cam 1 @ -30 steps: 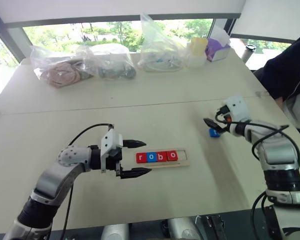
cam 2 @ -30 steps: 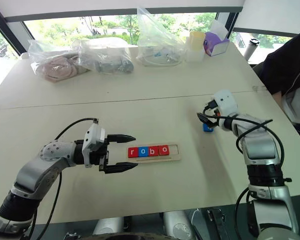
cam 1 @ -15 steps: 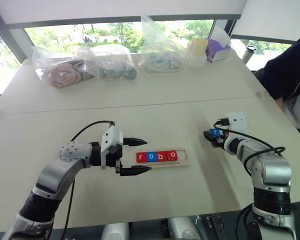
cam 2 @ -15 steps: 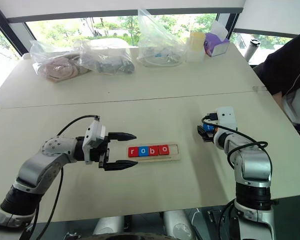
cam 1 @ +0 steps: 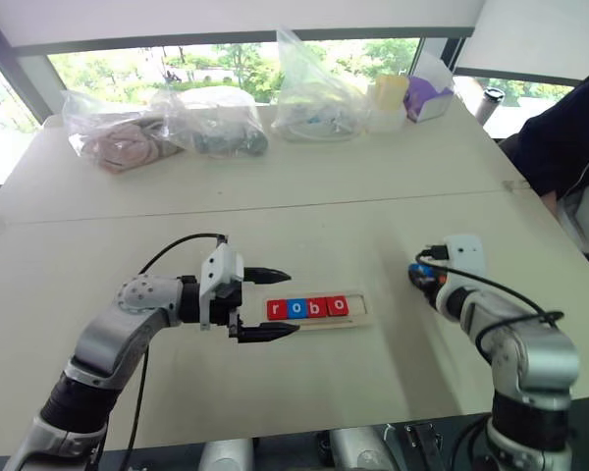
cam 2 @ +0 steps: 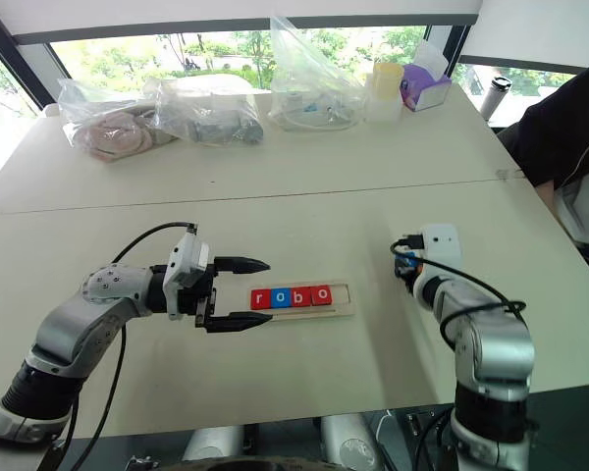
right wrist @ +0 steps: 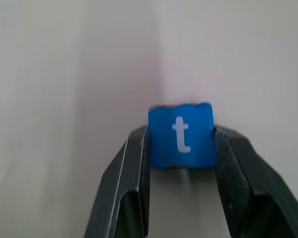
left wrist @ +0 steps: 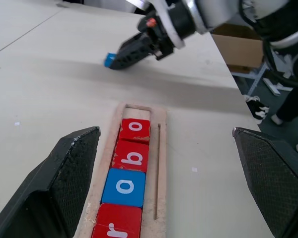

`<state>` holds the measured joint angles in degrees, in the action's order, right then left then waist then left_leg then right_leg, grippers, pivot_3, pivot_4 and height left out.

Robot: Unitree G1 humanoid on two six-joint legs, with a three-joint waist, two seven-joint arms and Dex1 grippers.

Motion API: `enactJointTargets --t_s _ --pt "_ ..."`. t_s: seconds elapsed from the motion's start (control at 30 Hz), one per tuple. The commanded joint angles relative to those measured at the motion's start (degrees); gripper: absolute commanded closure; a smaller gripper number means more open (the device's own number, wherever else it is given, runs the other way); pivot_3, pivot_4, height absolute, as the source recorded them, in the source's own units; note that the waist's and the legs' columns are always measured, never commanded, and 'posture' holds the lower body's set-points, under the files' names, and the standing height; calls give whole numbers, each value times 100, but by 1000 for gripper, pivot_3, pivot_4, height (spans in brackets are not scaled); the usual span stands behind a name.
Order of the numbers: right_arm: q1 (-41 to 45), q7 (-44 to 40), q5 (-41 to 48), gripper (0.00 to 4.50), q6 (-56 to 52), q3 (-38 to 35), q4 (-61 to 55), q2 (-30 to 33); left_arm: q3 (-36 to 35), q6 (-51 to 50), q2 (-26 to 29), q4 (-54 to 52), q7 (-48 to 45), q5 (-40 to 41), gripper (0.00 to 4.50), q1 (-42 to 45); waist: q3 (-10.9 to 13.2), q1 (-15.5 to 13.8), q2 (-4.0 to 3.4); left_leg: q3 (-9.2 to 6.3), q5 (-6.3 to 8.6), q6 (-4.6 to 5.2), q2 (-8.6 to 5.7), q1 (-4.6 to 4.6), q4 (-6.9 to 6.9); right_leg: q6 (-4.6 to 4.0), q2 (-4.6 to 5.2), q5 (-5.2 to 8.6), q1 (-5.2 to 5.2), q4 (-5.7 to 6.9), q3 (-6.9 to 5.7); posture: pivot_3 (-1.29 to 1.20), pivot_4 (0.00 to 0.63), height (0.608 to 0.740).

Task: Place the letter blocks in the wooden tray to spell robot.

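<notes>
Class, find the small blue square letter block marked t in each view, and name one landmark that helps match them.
Left eye: blue t block, right of the light wooden tray.
Right eye: same place.
Left wrist: beyond the tray's open end.
Right wrist: centre, between black fingers.
Landmark: the tray.

**Letters on the tiles**

Four letter blocks (left wrist: 129, 171) in the wooden tray (left wrist: 160, 163) read "r", "o", "b", "o" in white: red, blue, red, red. The blue block (right wrist: 181, 135) pinched in the right hand (right wrist: 181, 148) reads "t".
</notes>
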<state>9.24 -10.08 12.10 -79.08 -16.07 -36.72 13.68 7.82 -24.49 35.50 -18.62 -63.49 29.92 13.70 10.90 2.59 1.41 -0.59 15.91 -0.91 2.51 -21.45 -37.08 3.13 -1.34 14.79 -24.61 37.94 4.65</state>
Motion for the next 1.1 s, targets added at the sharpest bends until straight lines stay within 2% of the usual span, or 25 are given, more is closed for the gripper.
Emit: enactJointTargets --t_s 0.03,0.17,0.33,0.47,0.53,0.57,0.73,0.8,0.9,0.97,1.1 --pt "-338 176 105 3333 -882 68 -853 -498 -19 80 -39 -101 8 26 0 -14 0 9 0 0 0 0 0 1 -1 4 0 3 0 0 -1 0 150 740" --pt "-373 307 0 3333 -1226 86 -1117 -807 30 175 -94 15 -30 -39 0 -44 -2 24 1 4 -1 -2 2 4 -4 -16 1 12 0 0 -1 0 150 740" --pt "-326 295 -21 3333 -1340 69 -1134 -777 50 363 -123 163 -116 -116 0 -106 -5 25 4 6 -2 -3 2 4 -3 -19 3 13 0 -3 -2 0 150 740" --pt "-288 149 13 1417 -1283 110 -1050 -492 54 449 -151 238 -139 -152 0 -105 -5 32 5 7 -2 -3 2 2 -3 -18 4 13 0 -7 -2 0 150 740" --pt "-282 -80 110 378 -1087 276 -988 -19 50 467 -177 270 -136 -169 0 -89 -5 27 5 8 -2 -3 0 1 -3 -18 7 13 1 -8 -1 0 150 740" --pt "-285 -179 151 30 -991 359 -968 191 47 472 -187 280 -135 -177 0 -85 -4 19 4 8 -2 -3 -2 1 -5 -18 10 13 2 -9 -1 0 150 740" --pt "-256 -1204 517 30 -2 704 -665 1699 44 478 -216 322 -139 -202 0 -53 0 10 3 18 -2 -3 -10 -8 -5 -16 17 12 3 -35 3 0 150 740" --pt "-241 -2140 577 30 1124 793 -328 2608 32 494 -210 333 -152 -203 0 -58 5 22 -2 18 -1 -2 -10 -11 -2 -14 14 11 3 -43 2 0 150 740" --pt "-464 -3697 240 30 3726 1002 571 3810 7 529 -186 322 -181 -203 0 -93 7 11 1 21 1 1 -11 -10 6 -11 13 10 4 -52 2 0 150 740" --pt "-524 -4440 213 30 4673 1155 1238 4221 -7 523 -178 287 -169 -198 0 -92 8 9 8 19 2 3 -10 -8 8 -10 10 10 8 -58 -1 0 150 740" --pt "-236 -5342 157 30 5810 1478 2367 4443 -39 402 -163 166 -105 -141 0 -39 10 9 9 20 3 5 -5 -7 5 1 7 2 11 -59 1 0 150 740"
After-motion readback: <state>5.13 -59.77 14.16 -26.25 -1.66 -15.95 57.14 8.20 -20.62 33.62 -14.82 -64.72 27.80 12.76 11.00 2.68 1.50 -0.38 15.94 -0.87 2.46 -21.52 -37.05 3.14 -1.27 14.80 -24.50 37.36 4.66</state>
